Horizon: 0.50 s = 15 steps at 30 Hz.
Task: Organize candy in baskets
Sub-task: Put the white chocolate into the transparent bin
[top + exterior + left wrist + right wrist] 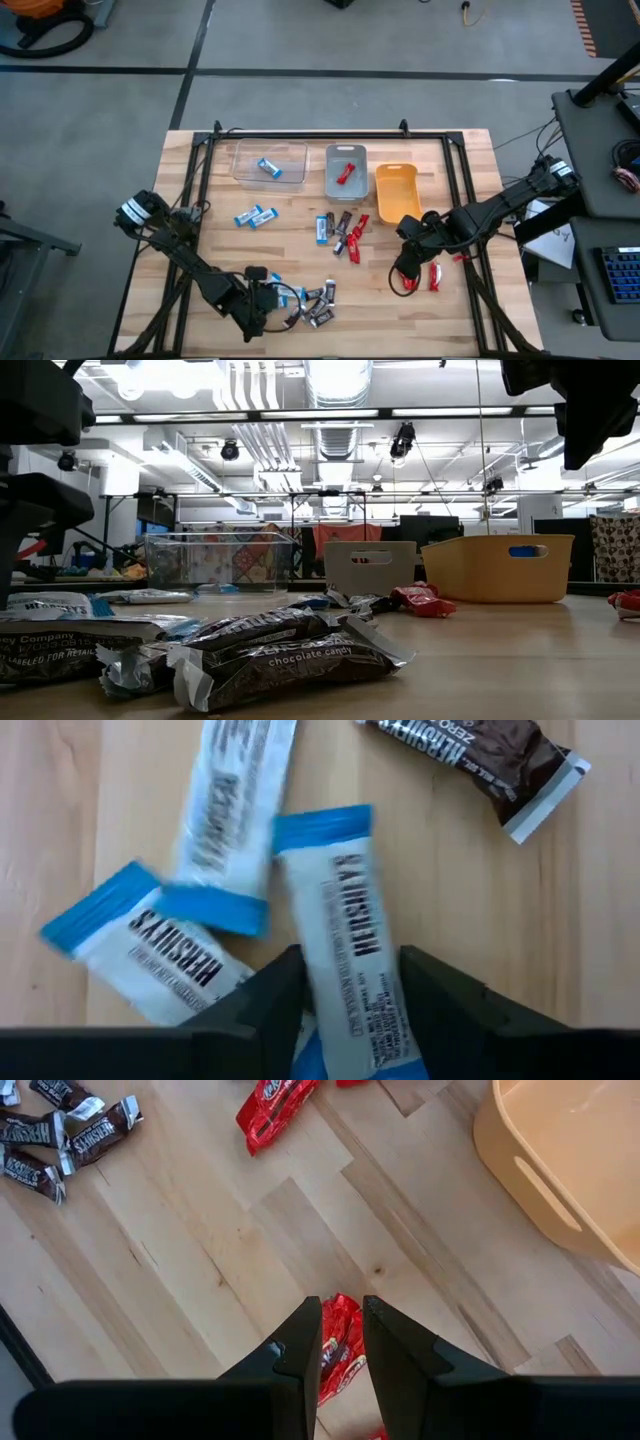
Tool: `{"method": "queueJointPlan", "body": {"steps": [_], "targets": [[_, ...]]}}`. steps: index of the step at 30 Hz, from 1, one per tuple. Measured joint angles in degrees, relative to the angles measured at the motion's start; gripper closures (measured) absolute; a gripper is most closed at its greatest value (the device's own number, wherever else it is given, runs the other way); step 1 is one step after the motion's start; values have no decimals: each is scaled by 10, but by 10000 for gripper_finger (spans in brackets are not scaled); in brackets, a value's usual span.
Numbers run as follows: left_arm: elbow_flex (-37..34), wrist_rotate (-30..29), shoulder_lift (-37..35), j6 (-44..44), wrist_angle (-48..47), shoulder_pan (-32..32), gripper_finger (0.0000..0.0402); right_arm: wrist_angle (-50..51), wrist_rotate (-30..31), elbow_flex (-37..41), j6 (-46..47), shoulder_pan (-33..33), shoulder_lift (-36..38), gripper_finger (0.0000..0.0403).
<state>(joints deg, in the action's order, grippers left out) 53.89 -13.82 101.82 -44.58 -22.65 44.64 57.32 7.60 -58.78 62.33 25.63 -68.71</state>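
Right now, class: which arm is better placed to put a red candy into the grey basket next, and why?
Right. The right gripper already straddles a red candy, while the left gripper is busy over a blue-and-white bar.

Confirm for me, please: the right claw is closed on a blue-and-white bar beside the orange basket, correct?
Not quite. The right claw is closed on a red candy, not a blue-and-white bar; the right wrist view shows it between the fingers. It is indeed beside the orange basket.
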Motion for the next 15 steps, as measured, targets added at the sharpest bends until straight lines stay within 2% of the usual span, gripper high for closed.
{"method": "queueJointPlan", "body": {"steps": [9, 15], "targets": [[-3, 15, -22, 3, -16, 1, 351, -7, 14, 0, -5, 0, 0, 335], [-3, 17, -47, 5, -18, 1, 364, -8, 15, 0, -9, 0, 0, 335]]}}
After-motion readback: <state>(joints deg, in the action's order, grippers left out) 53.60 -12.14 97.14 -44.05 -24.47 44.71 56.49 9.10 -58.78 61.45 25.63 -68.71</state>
